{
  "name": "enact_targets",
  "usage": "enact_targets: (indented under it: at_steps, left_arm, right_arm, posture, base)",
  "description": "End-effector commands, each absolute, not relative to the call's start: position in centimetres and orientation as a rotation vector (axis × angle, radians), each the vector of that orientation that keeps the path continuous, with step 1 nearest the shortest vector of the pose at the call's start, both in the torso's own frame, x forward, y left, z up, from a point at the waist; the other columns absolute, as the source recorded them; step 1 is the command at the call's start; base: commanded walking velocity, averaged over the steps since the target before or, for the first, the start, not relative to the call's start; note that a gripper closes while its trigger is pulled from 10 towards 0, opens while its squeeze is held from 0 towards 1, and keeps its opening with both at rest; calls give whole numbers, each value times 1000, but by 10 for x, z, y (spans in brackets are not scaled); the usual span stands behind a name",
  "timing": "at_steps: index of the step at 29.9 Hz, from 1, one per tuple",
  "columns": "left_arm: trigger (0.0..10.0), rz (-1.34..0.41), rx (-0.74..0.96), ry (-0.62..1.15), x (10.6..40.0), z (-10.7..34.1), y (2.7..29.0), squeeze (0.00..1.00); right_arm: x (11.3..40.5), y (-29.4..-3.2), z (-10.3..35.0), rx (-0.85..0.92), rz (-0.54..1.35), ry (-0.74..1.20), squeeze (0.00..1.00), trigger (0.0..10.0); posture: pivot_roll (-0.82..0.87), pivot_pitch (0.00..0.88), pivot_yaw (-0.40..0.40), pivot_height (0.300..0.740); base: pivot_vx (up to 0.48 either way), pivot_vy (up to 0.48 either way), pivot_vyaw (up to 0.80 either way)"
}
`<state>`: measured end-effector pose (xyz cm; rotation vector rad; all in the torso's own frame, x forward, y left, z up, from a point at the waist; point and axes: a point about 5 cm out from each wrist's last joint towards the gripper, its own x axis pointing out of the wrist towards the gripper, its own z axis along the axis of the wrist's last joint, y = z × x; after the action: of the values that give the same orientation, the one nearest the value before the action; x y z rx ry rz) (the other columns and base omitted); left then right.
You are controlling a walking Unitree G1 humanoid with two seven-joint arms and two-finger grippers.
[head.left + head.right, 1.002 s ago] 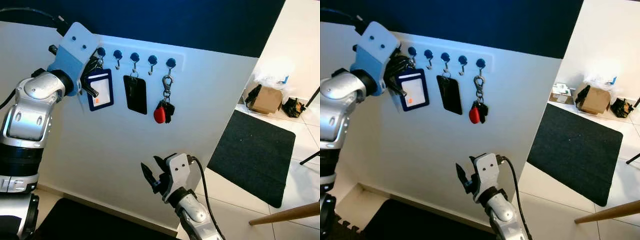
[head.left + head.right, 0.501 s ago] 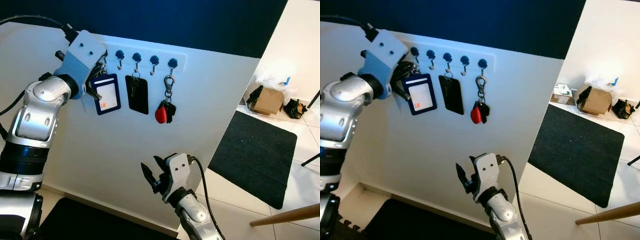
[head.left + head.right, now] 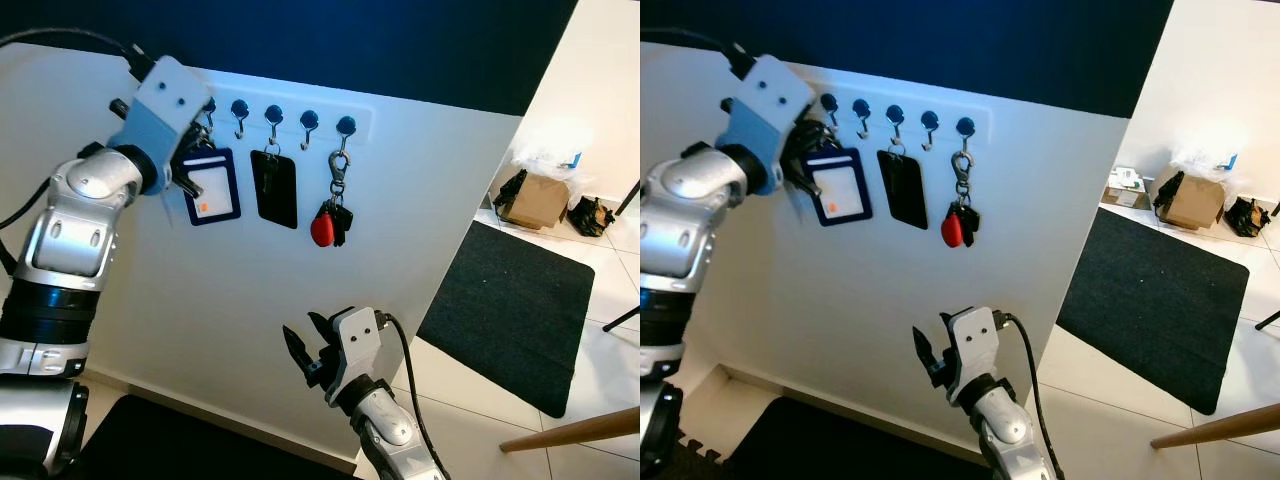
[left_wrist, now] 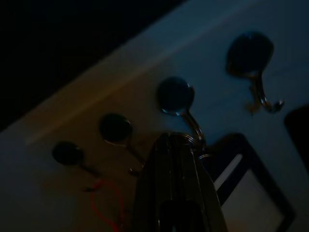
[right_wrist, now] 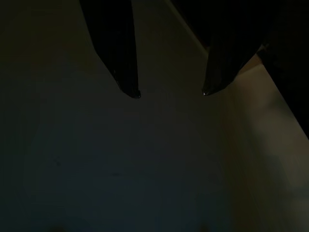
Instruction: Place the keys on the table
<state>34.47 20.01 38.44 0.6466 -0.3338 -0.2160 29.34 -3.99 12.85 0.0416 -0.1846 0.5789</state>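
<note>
The left gripper (image 3: pixel 190 150), fingers pressed together, pinches the blue badge holder's (image 3: pixel 212 187) ring; the light, dangling keys (image 3: pixel 331 222) hang at 3 o'clock, best taken by their metal clasp. The right gripper (image 3: pixel 308 355) hangs parted.

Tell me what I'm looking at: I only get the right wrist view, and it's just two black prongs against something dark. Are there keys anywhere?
Observer: Yes. A bunch of keys with a red tag hangs from a hook, the last one toward the robot's right in a row of seven.
Operator: Is this gripper near them?
Observer: No. The right gripper is open, held low in front of the white wall, well below the keys.
Operator: And the other arm?
Observer: The left gripper is raised toward the opposite end of the row, beside a blue badge holder hanging there.
</note>
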Motion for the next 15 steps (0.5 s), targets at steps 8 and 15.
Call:
enact_targets:
  at_steps: [8, 15]
  left_arm:
    - [10000, -177, 651, -364, 329, 393, 208, 0]
    - [10000, -217, 656, -365, 332, 390, 198, 0]
  right_arm:
    - [290, -37, 124, 66, 584, -168, 0, 10000]
    - [291, -33, 126, 68, 594, -171, 0, 10000]
  posture:
    - [274, 177, -30, 740]
    - [274, 178, -29, 740]
  base:
    - [0, 0, 0]
    - [0, 0, 0]
